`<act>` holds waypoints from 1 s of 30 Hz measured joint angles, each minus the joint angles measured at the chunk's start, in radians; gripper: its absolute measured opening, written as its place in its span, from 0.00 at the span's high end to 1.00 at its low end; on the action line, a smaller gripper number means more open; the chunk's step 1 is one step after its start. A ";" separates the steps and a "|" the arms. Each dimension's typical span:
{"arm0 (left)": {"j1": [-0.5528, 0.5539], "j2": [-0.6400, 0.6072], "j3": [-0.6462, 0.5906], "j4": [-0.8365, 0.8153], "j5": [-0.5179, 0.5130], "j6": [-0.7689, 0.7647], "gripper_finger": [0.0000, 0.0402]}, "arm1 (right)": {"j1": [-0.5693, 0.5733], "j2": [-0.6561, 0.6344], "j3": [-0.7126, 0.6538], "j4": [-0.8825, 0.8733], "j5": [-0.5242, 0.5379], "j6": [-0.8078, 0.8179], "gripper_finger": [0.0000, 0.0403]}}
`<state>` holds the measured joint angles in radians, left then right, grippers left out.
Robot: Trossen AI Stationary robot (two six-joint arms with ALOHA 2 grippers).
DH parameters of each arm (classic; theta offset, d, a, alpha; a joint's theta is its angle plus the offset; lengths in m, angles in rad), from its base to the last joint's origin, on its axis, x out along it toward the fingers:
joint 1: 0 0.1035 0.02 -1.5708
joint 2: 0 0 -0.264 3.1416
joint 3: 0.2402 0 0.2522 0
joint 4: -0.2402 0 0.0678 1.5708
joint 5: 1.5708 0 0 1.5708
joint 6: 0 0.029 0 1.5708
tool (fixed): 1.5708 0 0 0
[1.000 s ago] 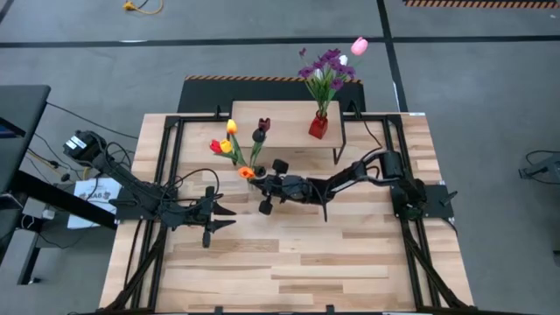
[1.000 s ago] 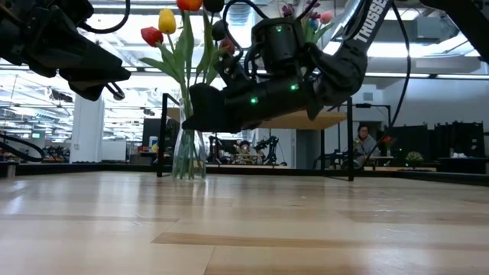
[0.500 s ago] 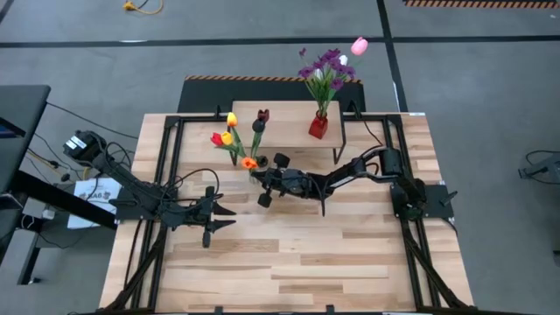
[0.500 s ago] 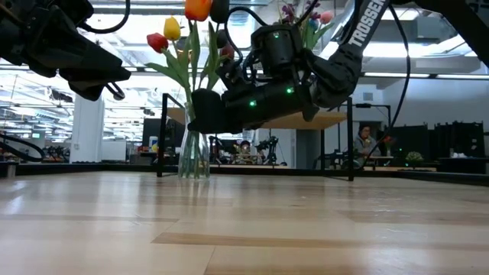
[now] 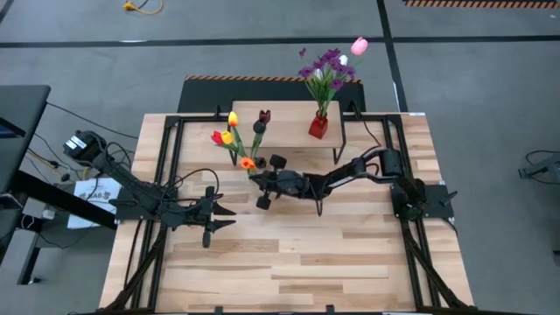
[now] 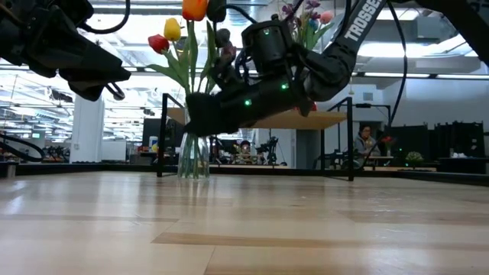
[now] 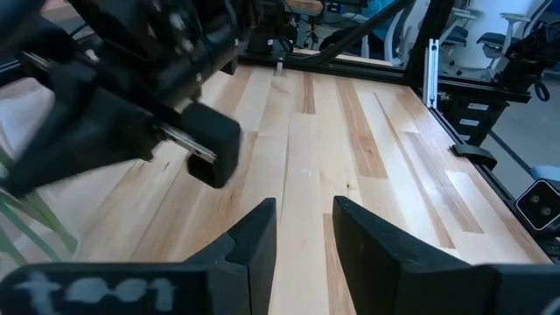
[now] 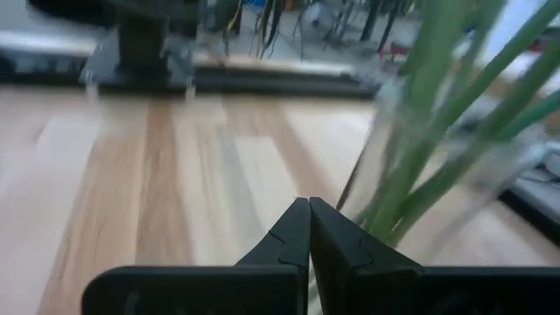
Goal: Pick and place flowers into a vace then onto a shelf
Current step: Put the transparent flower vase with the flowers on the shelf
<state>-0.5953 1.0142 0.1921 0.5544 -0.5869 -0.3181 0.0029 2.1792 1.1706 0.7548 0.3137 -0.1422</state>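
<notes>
Beside glass vase (image 6: 192, 156), right tool (image 8: 308, 229) closed, outstretched

Pretty even overhead light up top, soft shadows. Low camera gets blown-out ceiling lights (image 6: 428, 53) behind the dark arm. Glass vase (image 8: 437, 188) looks blurry up close.
</notes>
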 joint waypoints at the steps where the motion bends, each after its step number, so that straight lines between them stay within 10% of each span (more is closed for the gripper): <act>1: 0.000 0.000 0.000 -0.002 0.000 -0.002 0.74 | 0.006 0.000 0.000 -0.025 0.001 0.000 1.00; 18: 0.000 0.000 0.000 -0.026 0.000 -0.031 0.74 | 0.075 -0.031 0.000 -0.258 0.374 -0.045 1.00; 30: 0.000 0.000 0.000 -0.026 0.000 -0.033 0.74 | 0.020 -0.033 0.000 -0.195 0.417 -0.051 1.00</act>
<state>-0.5949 1.0145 0.1921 0.5285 -0.5872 -0.3515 0.0228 2.1466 1.1706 0.5594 0.7307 -0.1936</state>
